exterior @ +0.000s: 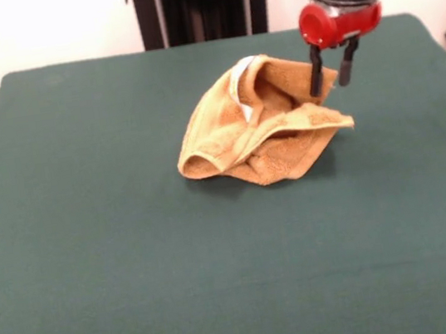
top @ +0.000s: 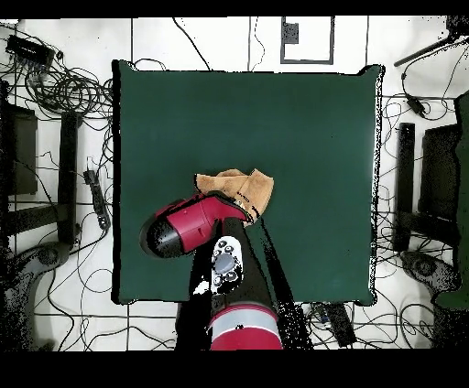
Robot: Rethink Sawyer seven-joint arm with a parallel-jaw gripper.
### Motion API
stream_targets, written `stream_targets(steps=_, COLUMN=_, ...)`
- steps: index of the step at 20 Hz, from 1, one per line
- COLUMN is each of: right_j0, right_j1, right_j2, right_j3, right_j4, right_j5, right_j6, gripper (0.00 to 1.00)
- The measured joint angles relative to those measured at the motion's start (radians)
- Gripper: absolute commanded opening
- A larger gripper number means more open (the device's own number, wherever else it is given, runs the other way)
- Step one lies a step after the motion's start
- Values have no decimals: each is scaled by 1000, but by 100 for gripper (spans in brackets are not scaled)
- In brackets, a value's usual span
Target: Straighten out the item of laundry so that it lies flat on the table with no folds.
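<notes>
Dark green cloth covers the table, which fills nearly the whole front view, with a pale wall and a black stand behind its far edge. On it, a little right of the middle and toward the far side, the orange-tan towel sits crumpled in a loose heap, its folds standing up and a white strip showing along one upper fold. The arm's red-collared gripper comes down at the heap's right upper edge; its two dark fingers hang apart, one against the raised towel edge and the other just outside it, so the claw is spread and not clamped on the cloth. From overhead, the table is a big green square on a white floor strewn with black cables. The towel lies near the middle, toward the robot's side, partly hidden under the red arm, which hides the gripper itself.
</notes>
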State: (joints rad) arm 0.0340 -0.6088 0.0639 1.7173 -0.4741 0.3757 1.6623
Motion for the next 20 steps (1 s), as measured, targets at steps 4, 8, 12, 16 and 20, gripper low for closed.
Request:
stream_targets(steps=4, right_j0=0, right_j1=4, right_j2=0, right_j3=0, right_j4=0, right_j5=0, right_j6=0, gripper=100)
stream_targets(steps=8, right_j0=0, right_j1=4, right_j2=0, right_j3=5, right_j4=0, right_j5=0, right_j6=0, gripper=100)
stream_targets(steps=12, right_j0=-4, right_j1=3, right_j2=0, right_j3=16, right_j4=0, right_j5=0, right_j6=0, gripper=100)
stream_targets(steps=16, right_j0=-10, right_j1=-4, right_j2=0, right_j3=43, right_j4=0, right_j5=0, right_j6=0, gripper=100)
stream_targets(steps=20, right_j0=-15, right_j1=-13, right_j2=0, right_j3=68, right_j4=0, right_j5=0, right_j6=0, gripper=100)
